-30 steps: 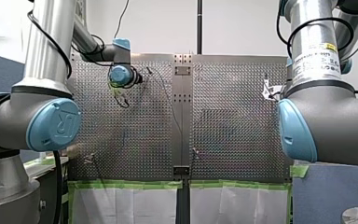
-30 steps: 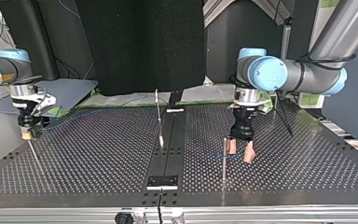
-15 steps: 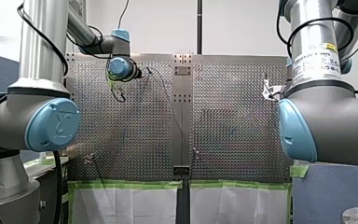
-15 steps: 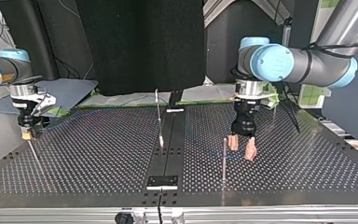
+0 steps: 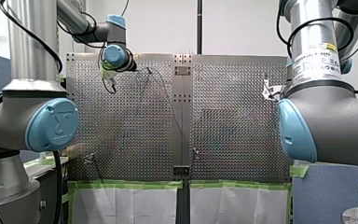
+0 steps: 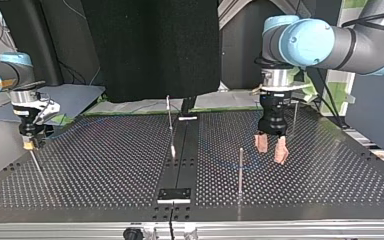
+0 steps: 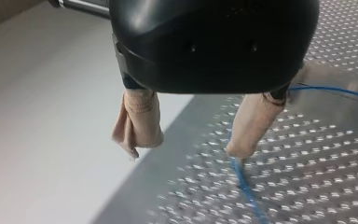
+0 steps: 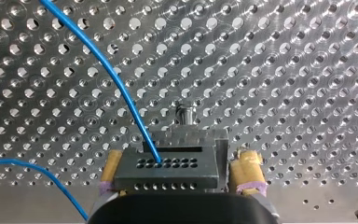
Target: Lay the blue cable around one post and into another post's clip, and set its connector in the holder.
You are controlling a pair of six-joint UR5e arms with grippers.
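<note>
Far left of the thin upright metal post [image 6: 240, 170], in the top view, our right tool [image 6: 28, 144] is clenched on the dark grey perforated block connector [image 8: 170, 169]. Its yellow pads sit on the connector's flanks, and the thin blue cable [image 8: 126, 93] enters one of its holes. Just right of that post our left tool [image 6: 271, 147] hangs released, beige pads apart, nothing between them. The cable runs over the perforated metal table [image 6: 105, 165] past one pad. We judge the coming grasp should be light, letting cable slide round the post without tugging the connector. Near the post the cable shows only faintly. We cannot make out a clip, nor whether a holder sits under the connector.
</note>
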